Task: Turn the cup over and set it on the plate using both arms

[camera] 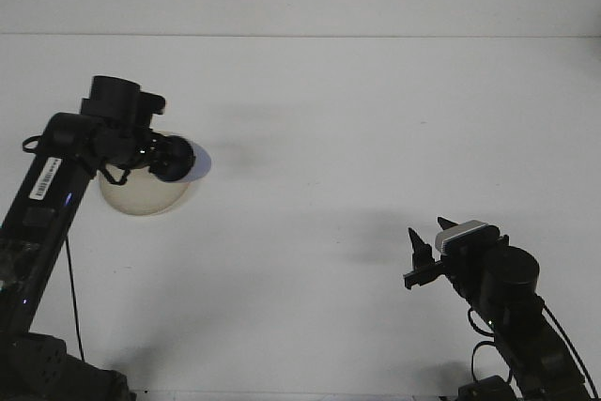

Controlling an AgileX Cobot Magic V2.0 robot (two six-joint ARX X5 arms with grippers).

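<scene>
A light blue cup (178, 161) hangs in the air on its side, its mouth facing the camera, with my left gripper (161, 158) shut on it. It hovers over the right rim of the cream plate (141, 192), which lies at the left of the white table and is partly hidden by the arm. My right gripper (427, 246) rests low at the right front, open, its two dark fingers pointing up and left with nothing between them.
The white table (357, 129) spreads across the view, with a pale wall behind its far edge. The left arm's dark links rise from the bottom left corner.
</scene>
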